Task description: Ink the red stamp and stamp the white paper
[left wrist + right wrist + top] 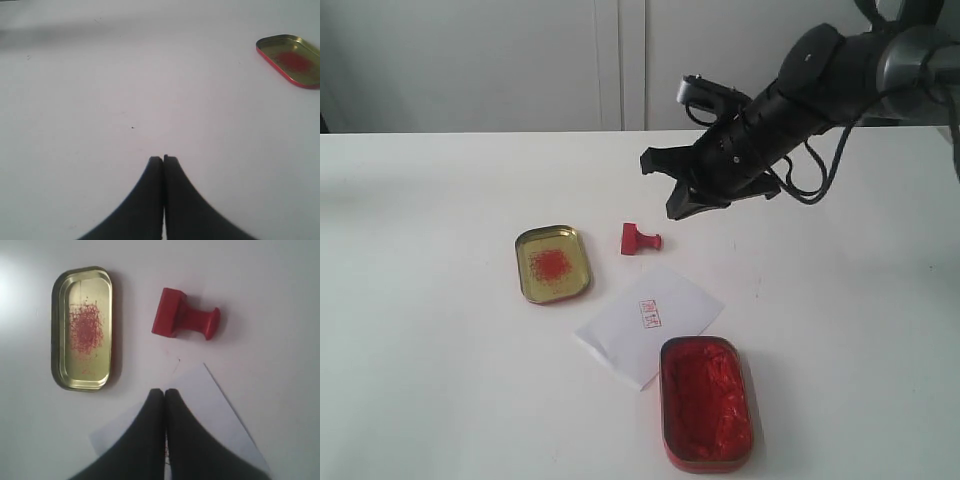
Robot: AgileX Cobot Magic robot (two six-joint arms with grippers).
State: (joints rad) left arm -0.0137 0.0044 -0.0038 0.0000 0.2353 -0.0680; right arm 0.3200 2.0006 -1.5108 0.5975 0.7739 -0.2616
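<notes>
The red stamp [638, 239] [182, 320] lies on its side on the white table, right of the gold tin and behind the white paper [645, 320] [210, 405]. The paper carries a small red seal print. My right gripper [673, 210] [164, 391] hovers above and just right of the stamp, shut with nothing between its fingers; in the right wrist view its tips are over the paper's edge. My left gripper [163, 158] is shut and empty over bare table, and does not show in the exterior view.
A gold tin with a red smudge [552, 263] [292, 59] [82, 327] lies left of the stamp. The oblong tin of red ink paste [705, 402] sits at the paper's near right corner, overlapping it.
</notes>
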